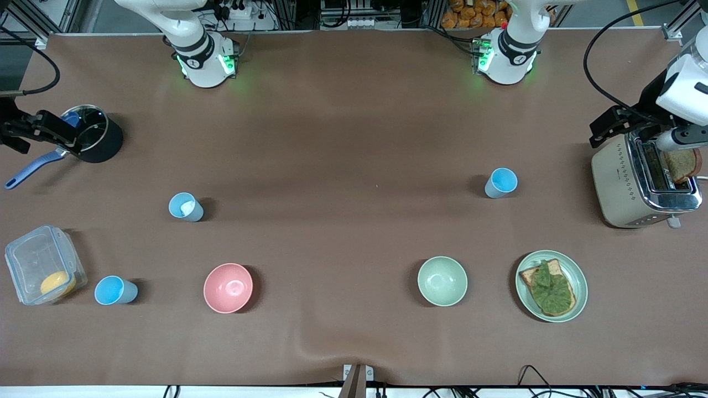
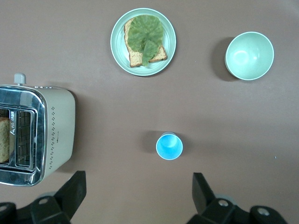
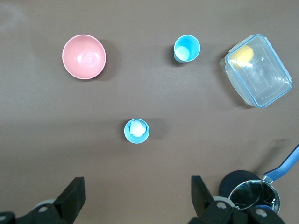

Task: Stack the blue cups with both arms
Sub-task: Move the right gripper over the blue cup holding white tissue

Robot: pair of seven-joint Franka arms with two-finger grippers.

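Bowls (image 1: 228, 287) between blue cups (image 1: 501, 183), toaster (image 1: 641, 182) perhaps loaded

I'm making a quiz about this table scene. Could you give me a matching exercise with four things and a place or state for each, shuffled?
Things:
1. toaster
2. plate
3. clear box
4. pink bowl

Places or states:
A. holds a yellow object
B. has a bread slice sticking out of its slot
C. empty, nearer the front camera than the cup with a white thing
D. carries toast topped with a green leaf

Pairs: 1-B, 2-D, 3-A, 4-C
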